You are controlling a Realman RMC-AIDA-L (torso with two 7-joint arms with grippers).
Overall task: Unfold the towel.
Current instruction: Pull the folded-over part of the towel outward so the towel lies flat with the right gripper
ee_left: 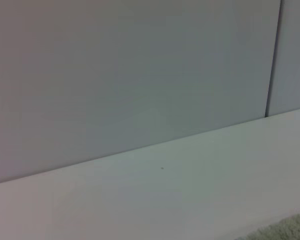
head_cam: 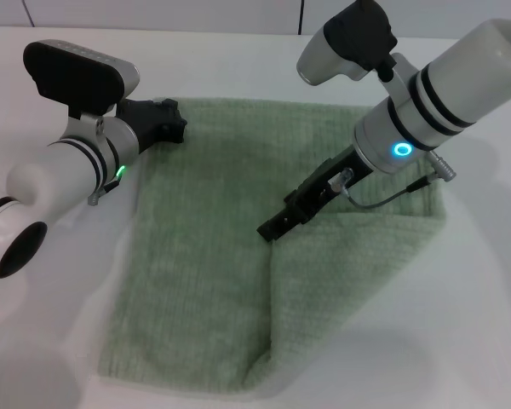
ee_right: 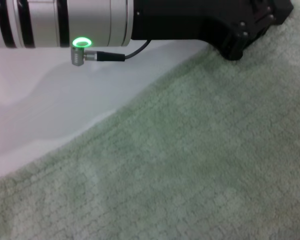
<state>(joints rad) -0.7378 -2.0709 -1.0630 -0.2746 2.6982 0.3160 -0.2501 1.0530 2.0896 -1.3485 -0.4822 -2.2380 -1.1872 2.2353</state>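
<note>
Left pincer [head_cam: 166, 123] low at far left, right pincer [head_cam: 277, 226] angled down mid-scene

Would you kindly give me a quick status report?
Left claw at towel's far left corner. Right claw down at the folded flap's edge. Towel partly folded. Nothing in the way.

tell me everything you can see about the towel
The towel is pale sage-green terry with fine ribbed rows, lying on the white table. It is mostly spread flat, but its right part is still folded over, the flap's corner near the middle. The right gripper touches down at that corner; the left gripper rests at the far left corner.
</note>
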